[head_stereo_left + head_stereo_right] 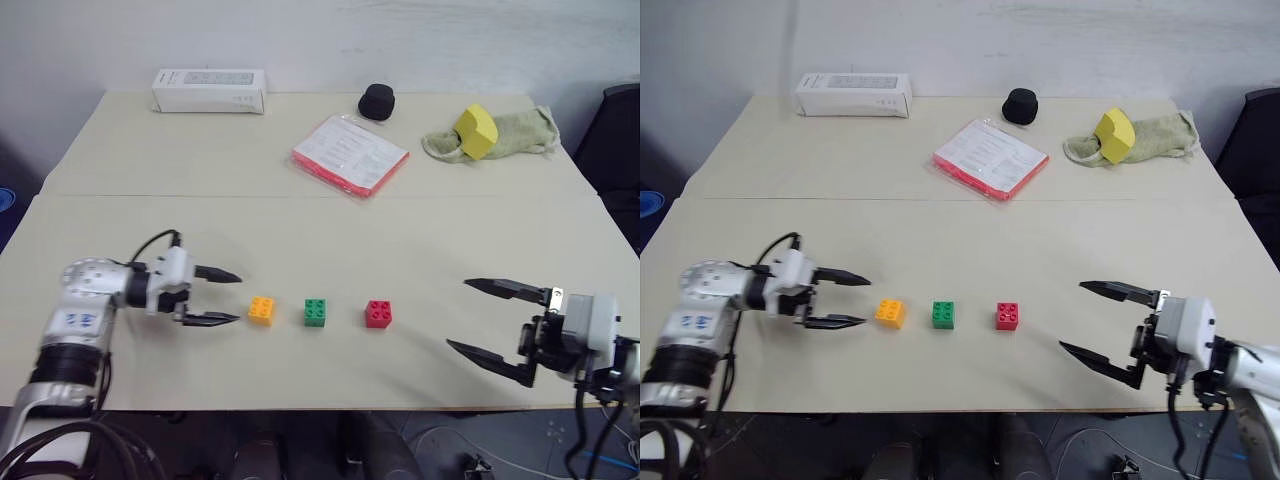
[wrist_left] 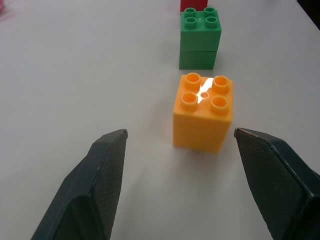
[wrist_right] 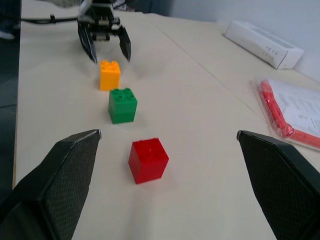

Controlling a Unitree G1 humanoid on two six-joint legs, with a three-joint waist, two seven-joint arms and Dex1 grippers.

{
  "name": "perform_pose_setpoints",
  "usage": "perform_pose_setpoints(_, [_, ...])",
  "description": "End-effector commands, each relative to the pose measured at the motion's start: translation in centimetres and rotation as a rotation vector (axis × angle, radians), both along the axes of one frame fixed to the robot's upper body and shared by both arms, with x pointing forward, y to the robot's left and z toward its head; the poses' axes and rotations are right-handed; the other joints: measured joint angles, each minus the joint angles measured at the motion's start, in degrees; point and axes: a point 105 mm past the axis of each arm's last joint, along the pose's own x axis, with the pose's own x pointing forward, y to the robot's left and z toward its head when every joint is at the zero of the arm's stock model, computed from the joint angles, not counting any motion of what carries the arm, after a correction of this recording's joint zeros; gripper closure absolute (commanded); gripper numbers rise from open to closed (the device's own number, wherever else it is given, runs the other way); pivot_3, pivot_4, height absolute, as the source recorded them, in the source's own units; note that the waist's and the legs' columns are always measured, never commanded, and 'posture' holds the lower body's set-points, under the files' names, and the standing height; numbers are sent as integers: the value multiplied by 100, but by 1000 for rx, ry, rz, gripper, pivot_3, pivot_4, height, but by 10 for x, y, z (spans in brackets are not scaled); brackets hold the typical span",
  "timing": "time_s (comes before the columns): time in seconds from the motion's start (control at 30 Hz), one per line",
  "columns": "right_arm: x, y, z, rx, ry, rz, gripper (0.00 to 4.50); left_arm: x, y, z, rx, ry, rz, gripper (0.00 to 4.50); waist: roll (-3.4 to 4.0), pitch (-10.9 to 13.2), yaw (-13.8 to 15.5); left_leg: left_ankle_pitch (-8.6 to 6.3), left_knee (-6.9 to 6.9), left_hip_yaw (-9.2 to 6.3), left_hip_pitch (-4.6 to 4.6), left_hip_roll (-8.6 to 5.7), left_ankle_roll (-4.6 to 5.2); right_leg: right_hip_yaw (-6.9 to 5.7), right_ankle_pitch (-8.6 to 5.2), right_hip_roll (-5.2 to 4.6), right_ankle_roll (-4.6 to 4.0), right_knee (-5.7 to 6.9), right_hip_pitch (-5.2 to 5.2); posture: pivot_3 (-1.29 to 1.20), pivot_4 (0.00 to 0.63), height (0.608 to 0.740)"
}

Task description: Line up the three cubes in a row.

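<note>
Left pincer [image 1: 228,296] just beside orange cube [image 1: 262,310]

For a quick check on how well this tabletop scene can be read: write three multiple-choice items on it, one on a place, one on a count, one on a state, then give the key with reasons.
1. Which brick sits between the other two?
A. orange brick
B. green brick
C. red brick

2. How many studded bricks lie on the table?
A. two
B. three
C. five

3. How is the left gripper?
A. open, beside the orange brick
C. shut on the orange brick
B. shut on the green brick

Key: 1 B, green stands in the middle of the row. 2 B, one orange, one green, one red. 3 A, its fingers stand apart and the brick stands free.
</note>
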Motion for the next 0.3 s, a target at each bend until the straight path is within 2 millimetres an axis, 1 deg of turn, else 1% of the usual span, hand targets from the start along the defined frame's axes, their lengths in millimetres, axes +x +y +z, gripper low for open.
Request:
perform_pose_setpoints(0.03, [-6, -16, 10, -98, 43, 34, 0, -25, 37, 21, 6, 22, 125, 903, 4, 3, -23, -9, -1, 2, 0, 0, 16, 3, 0, 0, 0, 0, -2, 0, 150, 740])
perform_pose_setpoints(0.07, [-7, -20, 9, -131, 60, 44, 0, -29, 45, 23, 17, 28, 165, 903, -2, 6, -13, -12, -5, 5, 6, 2, 17, 7, -2, 0, -2, 1, 0, 0, 150, 740])
perform_pose_setpoints(0.13, [-7, -26, 5, -171, 77, 50, 0, -35, 55, 24, 23, 46, 222, 903, -9, 8, 17, -12, -4, 1, 6, 6, 16, 3, -3, -1, -6, 0, -1, 0, 150, 740])
perform_pose_setpoints(0.3, [7, -37, 3, -220, 51, 29, 0, -45, 64, 21, 33, 4, 284, 903, -3, 11, 122, -17, -4, -2, 7, -4, 25, 1, -4, -13, -6, -4, 4, 0, 150, 740])
